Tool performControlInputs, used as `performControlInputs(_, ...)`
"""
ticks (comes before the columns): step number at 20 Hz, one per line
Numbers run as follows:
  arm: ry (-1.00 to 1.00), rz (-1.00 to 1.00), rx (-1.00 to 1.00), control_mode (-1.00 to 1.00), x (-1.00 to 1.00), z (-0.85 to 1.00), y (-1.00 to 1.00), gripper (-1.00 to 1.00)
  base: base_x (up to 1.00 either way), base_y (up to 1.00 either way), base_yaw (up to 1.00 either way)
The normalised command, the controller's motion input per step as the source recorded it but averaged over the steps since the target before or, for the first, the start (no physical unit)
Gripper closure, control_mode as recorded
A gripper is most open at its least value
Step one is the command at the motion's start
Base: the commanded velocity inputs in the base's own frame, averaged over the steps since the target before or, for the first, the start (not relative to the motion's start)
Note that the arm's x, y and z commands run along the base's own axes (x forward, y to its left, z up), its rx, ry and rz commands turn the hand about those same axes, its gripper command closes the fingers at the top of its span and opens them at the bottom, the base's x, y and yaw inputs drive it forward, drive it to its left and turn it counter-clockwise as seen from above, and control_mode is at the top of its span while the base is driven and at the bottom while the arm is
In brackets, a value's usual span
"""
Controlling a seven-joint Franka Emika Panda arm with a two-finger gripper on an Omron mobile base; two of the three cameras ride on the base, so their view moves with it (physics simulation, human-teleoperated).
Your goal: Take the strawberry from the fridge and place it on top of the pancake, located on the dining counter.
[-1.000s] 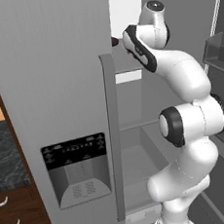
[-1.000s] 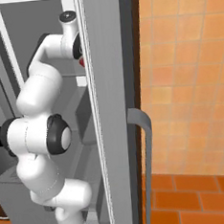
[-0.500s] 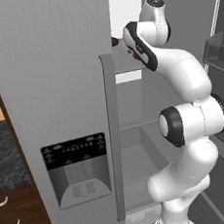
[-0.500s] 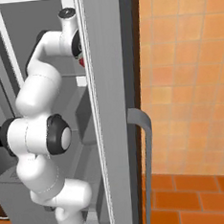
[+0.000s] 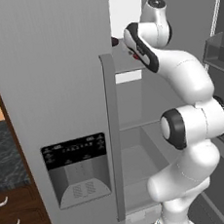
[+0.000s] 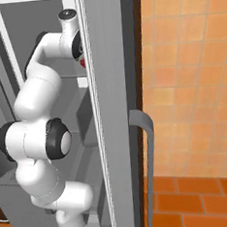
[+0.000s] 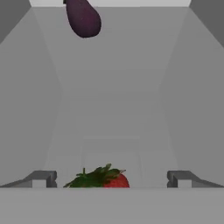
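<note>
The strawberry (image 7: 106,179), red with green leaves, lies on a grey fridge shelf right in front of my hand. My gripper (image 7: 111,179) is open, and the fruit sits between its fingertips (image 7: 41,178), a little left of the middle and touching neither. The fridge (image 5: 58,90) stands with its right door swung open. My arm (image 5: 183,77) reaches up onto an upper shelf behind the left door's edge. The pancake and the dining counter are out of view.
A dark purple rounded item (image 7: 83,18) lies further back on the same shelf. The left door's long handle (image 5: 114,133) and the right door (image 6: 113,110) flank the arm closely. A black-topped cabinet (image 5: 6,159) stands left of the fridge.
My hand has risen and drawn back slightly over the shelf. The jaws have stayed open.
</note>
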Motion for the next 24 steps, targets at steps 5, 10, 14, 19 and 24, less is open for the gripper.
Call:
performControlInputs(5, 0.00, 0.00, 0.00, -1.00, -0.11, -0.14, 0.06, -1.00, 0.00, 0.00, 0.00)
performControlInputs(10, 0.00, 0.00, 0.00, -1.00, 0.00, -0.15, 0.00, -1.00, 0.00, 0.00, 0.00)
performControlInputs(14, 0.00, 0.00, 0.00, -1.00, 0.10, -0.15, 0.00, -1.00, 0.00, 0.00, 0.00)
performControlInputs(19, 0.01, 0.00, 0.00, -1.00, 0.00, -0.18, 0.00, -1.00, 0.00, 0.00, 0.00)
performControlInputs(24, 0.00, 0.00, 0.00, -1.00, 0.03, -0.04, 0.00, -1.00, 0.00, 0.00, 0.00)
